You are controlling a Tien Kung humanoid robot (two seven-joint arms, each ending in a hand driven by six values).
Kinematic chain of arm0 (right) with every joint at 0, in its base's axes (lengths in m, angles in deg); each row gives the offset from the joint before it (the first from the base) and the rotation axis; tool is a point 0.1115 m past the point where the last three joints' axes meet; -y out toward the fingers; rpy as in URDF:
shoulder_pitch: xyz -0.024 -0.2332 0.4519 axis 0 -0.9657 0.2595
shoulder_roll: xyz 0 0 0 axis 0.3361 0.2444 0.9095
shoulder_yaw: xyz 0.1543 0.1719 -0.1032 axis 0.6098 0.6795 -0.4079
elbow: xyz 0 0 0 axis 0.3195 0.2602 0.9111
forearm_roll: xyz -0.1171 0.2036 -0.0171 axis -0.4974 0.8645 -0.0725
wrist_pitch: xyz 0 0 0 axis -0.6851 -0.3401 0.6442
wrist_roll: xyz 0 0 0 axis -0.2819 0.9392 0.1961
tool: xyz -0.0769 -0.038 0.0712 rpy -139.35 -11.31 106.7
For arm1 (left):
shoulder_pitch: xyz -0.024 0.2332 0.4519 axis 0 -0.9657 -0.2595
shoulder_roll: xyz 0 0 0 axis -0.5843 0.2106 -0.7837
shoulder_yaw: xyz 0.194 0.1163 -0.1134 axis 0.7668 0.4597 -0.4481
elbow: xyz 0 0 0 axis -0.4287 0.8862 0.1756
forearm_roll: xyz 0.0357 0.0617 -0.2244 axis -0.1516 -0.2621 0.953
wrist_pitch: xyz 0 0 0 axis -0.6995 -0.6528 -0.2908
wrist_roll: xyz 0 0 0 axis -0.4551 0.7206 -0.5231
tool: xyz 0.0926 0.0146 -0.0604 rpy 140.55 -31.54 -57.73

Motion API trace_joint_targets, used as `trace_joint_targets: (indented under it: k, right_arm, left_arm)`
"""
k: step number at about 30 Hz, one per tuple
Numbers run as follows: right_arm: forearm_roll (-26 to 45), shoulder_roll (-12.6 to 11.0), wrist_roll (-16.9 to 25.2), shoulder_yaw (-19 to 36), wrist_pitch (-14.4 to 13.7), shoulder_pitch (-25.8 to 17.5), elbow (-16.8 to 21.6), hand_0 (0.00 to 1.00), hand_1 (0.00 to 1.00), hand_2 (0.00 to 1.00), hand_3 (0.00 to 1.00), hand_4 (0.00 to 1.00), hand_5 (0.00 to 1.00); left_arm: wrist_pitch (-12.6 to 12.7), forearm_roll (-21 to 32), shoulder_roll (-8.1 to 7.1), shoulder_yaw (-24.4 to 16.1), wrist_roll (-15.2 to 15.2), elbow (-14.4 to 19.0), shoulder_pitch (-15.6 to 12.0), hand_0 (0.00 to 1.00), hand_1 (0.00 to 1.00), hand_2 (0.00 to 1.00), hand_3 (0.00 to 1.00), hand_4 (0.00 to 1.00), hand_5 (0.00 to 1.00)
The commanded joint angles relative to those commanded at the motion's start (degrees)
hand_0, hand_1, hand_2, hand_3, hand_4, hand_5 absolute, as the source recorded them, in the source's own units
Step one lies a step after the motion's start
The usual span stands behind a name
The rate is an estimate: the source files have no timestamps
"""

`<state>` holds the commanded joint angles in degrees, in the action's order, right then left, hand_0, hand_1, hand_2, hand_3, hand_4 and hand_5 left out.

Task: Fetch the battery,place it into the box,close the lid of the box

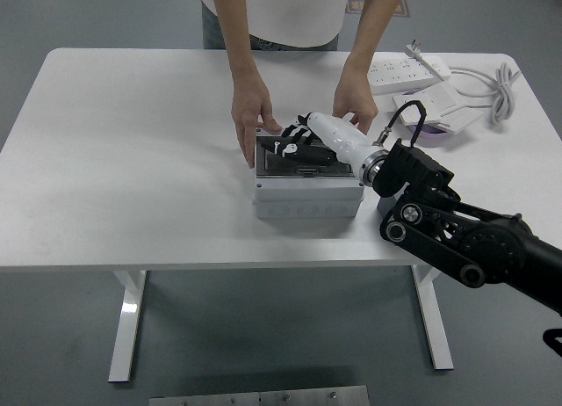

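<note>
A grey box (307,197) with a dark transparent lid (285,163) stands mid-table. The lid lies down flat on the box. My right hand (297,148), white-backed with black fingers, rests spread and flat on top of the lid, holding nothing. A person at the far side has one hand (251,118) on the box's left far corner and the other hand (355,98) just behind my wrist at the box's right far side. No battery shows in this view. My left arm is out of view.
A white power strip (407,70) with a grey cable (497,91) lies at the far right. A white device on a purple pad (432,110) sits beside it, and a black cable loops from my right arm to my wrist.
</note>
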<state>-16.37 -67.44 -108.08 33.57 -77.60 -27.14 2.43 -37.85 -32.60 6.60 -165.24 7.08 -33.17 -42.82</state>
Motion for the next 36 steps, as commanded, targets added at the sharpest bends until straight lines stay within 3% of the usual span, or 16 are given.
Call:
trace_joint_targets:
  k: [4,9,15,22,23,25,28,29,34,35,36]
  right_arm:
    - [0.0,-0.2,0.2,0.4,-0.2,-0.1,0.2,0.703,0.610,0.645,0.691,0.945,0.993]
    - [-1.4,-0.5,1.8,3.2,-2.7,-1.2,0.2,0.700,0.612,0.645,0.689,0.940,0.987]
    - [-5.8,-1.1,4.7,10.0,-8.1,-6.2,0.7,0.700,0.612,0.644,0.688,0.941,0.989]
    - [-8.2,-1.5,11.7,18.1,-15.9,-12.7,0.9,0.700,0.611,0.643,0.694,0.942,0.986]
    - [-8.1,-1.6,12.7,19.0,-16.9,-13.3,0.9,0.686,0.587,0.613,0.643,0.861,0.816]
    - [-7.6,-1.8,15.0,21.1,-18.4,-14.8,0.9,0.686,0.587,0.613,0.643,0.861,0.816]
    - [-5.5,-2.1,18.1,23.5,-18.7,-16.8,1.2,0.686,0.587,0.613,0.643,0.861,0.816]
    - [-4.6,-2.3,19.1,24.2,-18.5,-17.5,1.3,0.621,0.498,0.555,0.619,0.796,0.700]
    - [1.2,-3.4,24.7,27.7,-17.5,-21.7,2.5,0.621,0.498,0.555,0.619,0.796,0.700]
    - [2.1,-3.6,25.5,28.1,-17.5,-22.4,2.7,0.602,0.503,0.605,0.655,0.746,0.630]
    - [3.1,-3.7,26.4,28.6,-17.5,-23.1,2.9,0.602,0.503,0.605,0.655,0.746,0.630]
  left_arm:
    - [0.0,0.0,0.04,0.0,0.1,0.0,0.0,0.591,0.678,0.591,0.577,0.542,0.002]
    - [0.0,0.0,0.07,0.0,0.1,-0.1,0.0,0.592,0.679,0.592,0.577,0.542,0.002]
    - [0.2,0.3,0.38,0.1,0.2,-0.1,-0.1,0.591,0.682,0.592,0.576,0.543,0.002]
    - [0.3,0.6,0.77,0.2,0.1,0.0,-0.5,0.591,0.682,0.592,0.577,0.543,0.002]
    - [0.3,0.6,0.77,0.1,0.1,0.0,-0.5,0.591,0.683,0.592,0.577,0.544,0.002]
    - [0.4,0.6,0.76,0.1,0.1,-0.1,-0.5,0.591,0.683,0.592,0.577,0.544,0.002]
    - [0.4,0.5,0.82,0.0,0.2,-0.1,-0.5,0.591,0.683,0.592,0.577,0.544,0.002]
    - [0.4,0.4,0.86,0.0,0.2,-0.1,-0.5,0.591,0.683,0.592,0.577,0.545,0.002]
    - [0.3,0.2,1.05,-0.2,0.4,-0.2,-0.6,0.591,0.683,0.592,0.577,0.545,0.002]
    - [0.3,0.1,1.06,-0.2,0.4,-0.2,-0.6,0.591,0.683,0.593,0.578,0.545,0.002]
    - [0.3,0.0,1.05,-0.2,0.5,-0.2,-0.7,0.591,0.683,0.593,0.578,0.545,0.002]
